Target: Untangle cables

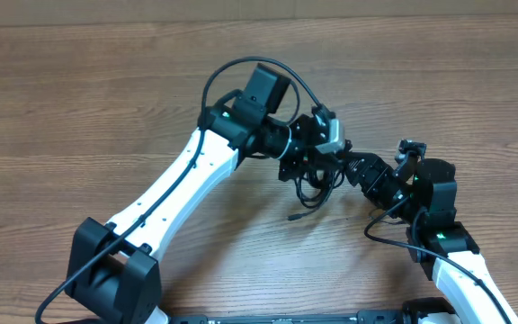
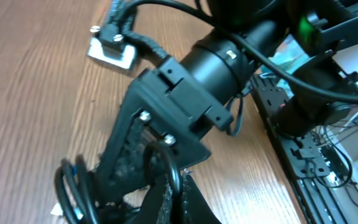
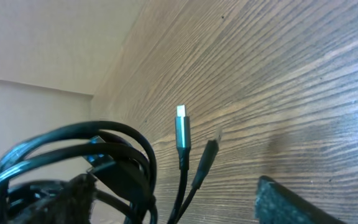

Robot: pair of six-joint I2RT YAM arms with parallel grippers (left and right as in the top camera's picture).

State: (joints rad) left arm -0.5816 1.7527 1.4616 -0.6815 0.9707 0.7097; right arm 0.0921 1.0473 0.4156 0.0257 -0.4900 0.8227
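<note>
**Cable knot held between two grippers at mid-table**

The two arms meet near the middle of the brown wood-grain table (image 1: 106, 90). The bundle of thin black cables (image 1: 311, 184) hangs between them as a small tangled coil. One loose end trails down and to the left of the coil in the overhead view.

The left gripper (image 1: 317, 162) has its jaws pressed together. In the left wrist view its dark fingers (image 2: 188, 202) form one closed wedge at the bottom edge. A loop of the cables runs right into them. The view there is dark and cramped, so they only appear to pinch a strand.

The right gripper (image 1: 342, 169) has its jaws spread. In the right wrist view one dark finger (image 3: 291, 202) sits at the lower right. The other, with a worn, fuzzy pad (image 3: 76, 190), sits at the lower left, where the coiled loops lie against it. Bare table shows in the gap between the two.

Two cable ends stand side by side in that gap. One is a dark metallic plug with a bright silver tip (image 3: 182, 127), pointing up. The other is a slimmer all-black plug (image 3: 207, 158), just to its right and tilted.
</note>
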